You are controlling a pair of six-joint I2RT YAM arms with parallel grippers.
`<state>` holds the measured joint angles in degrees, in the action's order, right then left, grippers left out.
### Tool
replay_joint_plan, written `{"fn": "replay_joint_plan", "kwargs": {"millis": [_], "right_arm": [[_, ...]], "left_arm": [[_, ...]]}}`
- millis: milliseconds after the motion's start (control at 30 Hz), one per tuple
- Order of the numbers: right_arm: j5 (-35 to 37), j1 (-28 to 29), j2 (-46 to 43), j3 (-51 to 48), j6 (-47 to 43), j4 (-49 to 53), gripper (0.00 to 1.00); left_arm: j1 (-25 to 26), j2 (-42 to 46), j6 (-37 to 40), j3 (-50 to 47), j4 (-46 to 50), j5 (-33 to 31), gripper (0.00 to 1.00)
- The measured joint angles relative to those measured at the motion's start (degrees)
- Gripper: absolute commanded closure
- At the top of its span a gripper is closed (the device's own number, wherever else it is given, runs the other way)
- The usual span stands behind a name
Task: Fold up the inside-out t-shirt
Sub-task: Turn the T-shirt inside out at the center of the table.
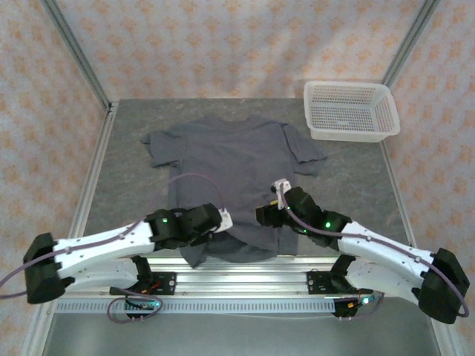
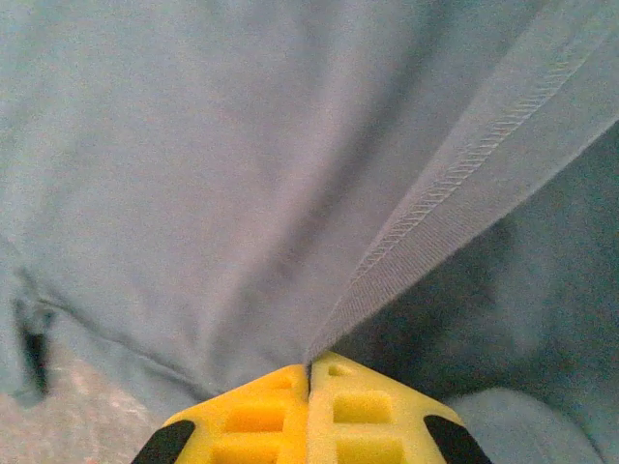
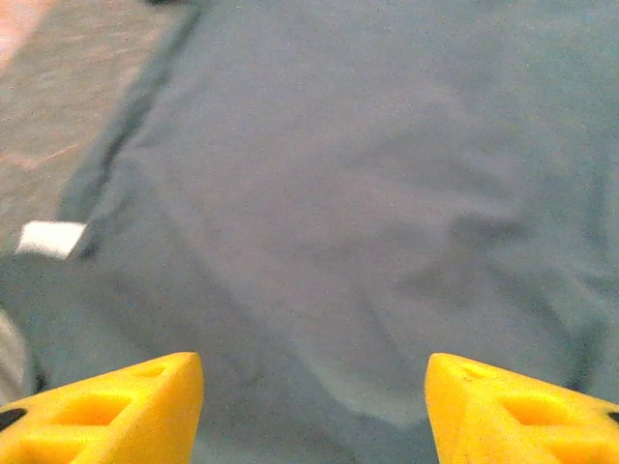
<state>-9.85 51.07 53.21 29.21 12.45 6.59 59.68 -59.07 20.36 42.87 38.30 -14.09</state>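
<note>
Left fingers point(image 2: 253, 418) pinch t-shirt point(image 1: 237, 159) hem; right fingers point(image 3: 108, 411) wide; near edge partly hidden.

Top view: illumination is even and diffuse, without glare; shadows are faint. Left wrist view: the t-shirt point(image 2: 193, 174) hem stitching is sharp, with deep shadow to its right. Right wrist view: blurred throughout, least at the right gripper point(image 3: 314, 425).

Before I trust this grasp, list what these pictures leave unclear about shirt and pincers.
- Top view: parts of the shirt's near hem, under the left arm and right arm.
- Left wrist view: how many cloth layers the shut left pincer pinches; its fingers hide them.
- Right wrist view: the white label, too blurred to read; whether the open right pincer touches the cloth.
</note>
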Motion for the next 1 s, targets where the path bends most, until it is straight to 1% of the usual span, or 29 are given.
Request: {"fn": "replay_joint_plan", "kwargs": {"millis": [67, 133, 200, 267, 367, 467, 567, 600, 633, 667, 733, 767, 800, 867, 900, 1000], "right_arm": [[-0.4, 4.0, -0.4, -3.2, -4.5, -6.9, 0.32], [-0.4, 7.7, 1.2, -4.7, -8.9, -11.8, 0.32], [0.2, 11.0, 4.1, -4.7, -12.8, -15.5, 0.32], [2.6, 14.4, 8.6, -4.6, -16.5, -19.8, 0.32], [7.8, 16.6, 15.6, -4.6, -19.7, -24.5, 0.31], [12.8, 17.3, 21.5, -4.5, -22.2, -26.9, 0.31], [16.8, 17.6, 25.6, -4.1, -23.2, -29.0, 0.32], [18.8, 17.6, 26.5, -3.9, -23.1, -29.8, 0.32], [22.4, 17.7, 27.3, -3.7, -22.7, -30.3, 0.33], [26.4, 17.8, 27.8, -3.5, -21.8, -30.6, 0.35], [35.7, 17.8, 28.0, -3.2, -19.1, -30.6, 0.44], [40.0, 17.6, 27.7, -3.0, -17.7, -30.5, 0.53], [42.9, 17.5, 27.3, -3.0, -16.7, -30.2, 0.63], [46.7, 16.6, 25.5, -3.2, -14.3, -29.4, 0.93], [47.1, 15.9, 23.9, -3.3, -13.2, -28.6, 1.0], [44.8, 13.5, 19.2, -3.4, -11.6, -26.5, 1.0]], "left_arm": [[-1.3, 3.3, -0.5, 0.7, -2.2, -1.7, 1.0], [-1.9, 5.0, -1.0, 1.1, -3.8, -3.2, 1.0], [-2.1, 5.6, -1.2, 1.2, -4.6, -4.5, 1.0], [-2.1, 5.9, -1.7, 1.2, -5.2, -5.9, 1.0], [-2.1, 7.2, -2.5, 1.2, -5.7, -7.9, 1.0], [-2.4, 9.8, -3.3, 1.3, -6.5, -9.5, 1.0], [-3.2, 12.5, -4.3, 1.5, -7.1, -10.4, 1.0], [-3.2, 13.1, -4.5, 1.6, -7.2, -10.7, 1.0], [-3.2, 13.6, -4.8, 1.7, -7.3, -11.1, 1.0], [-3.2, 14.0, -5.1, 1.7, -7.3, -11.7, 1.0], [-3.2, 14.6, -5.9, 1.7, -7.2, -13.9, 1.0], [-3.3, 14.8, -6.3, 1.7, -7.0, -15.3, 1.0], [-3.5, 15.1, -6.9, 1.7, -6.8, -16.6, 1.0], [-4.1, 15.5, -7.7, 1.7, -6.1, -18.8, 1.0], [-4.7, 15.8, -8.2, 1.7, -5.7, -19.7, 1.0], [-5.8, 15.8, -8.9, 1.7, -5.4, -20.0, 1.0]]}}
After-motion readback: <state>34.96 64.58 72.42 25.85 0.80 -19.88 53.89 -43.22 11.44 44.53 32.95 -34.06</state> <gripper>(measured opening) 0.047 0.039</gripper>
